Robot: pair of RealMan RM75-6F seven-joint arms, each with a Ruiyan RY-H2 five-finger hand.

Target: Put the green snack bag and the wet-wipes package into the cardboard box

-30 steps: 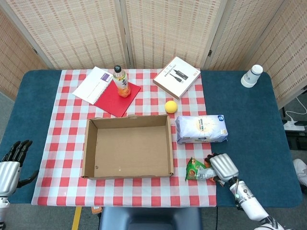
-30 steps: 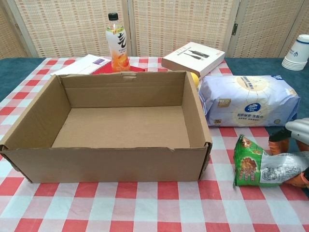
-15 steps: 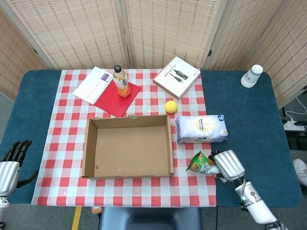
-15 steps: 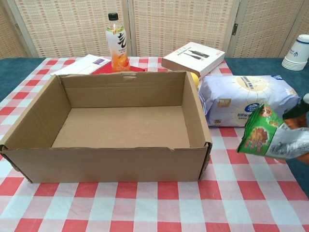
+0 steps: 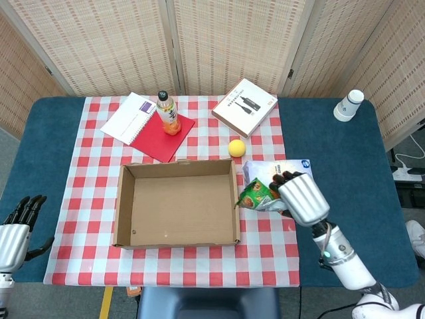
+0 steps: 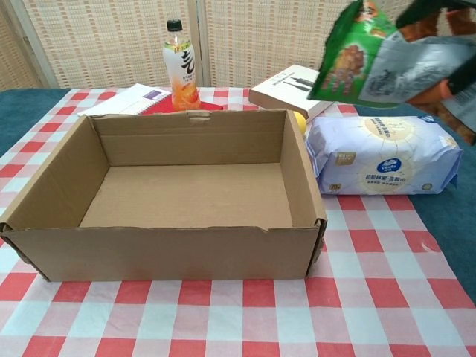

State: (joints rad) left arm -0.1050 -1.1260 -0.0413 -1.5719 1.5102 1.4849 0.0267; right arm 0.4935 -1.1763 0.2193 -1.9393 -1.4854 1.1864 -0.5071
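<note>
Head view: one right robot hand (image 5: 302,198) grips one green snack bag (image 5: 254,195) above one wet-wipes package (image 6: 383,155), beside one cardboard box (image 5: 178,203).

green snack bag (image 6: 357,59), brown cardboard box (image 5: 126,206), red/white check cloth (image 5: 86,173), yellow ball (image 5: 236,147)

My workspace: staged test room. Woven screens (image 5: 219,40) at 12 o'clock, checked cloth (image 5: 86,193) over blue table (image 5: 345,173), props scattered.
</note>
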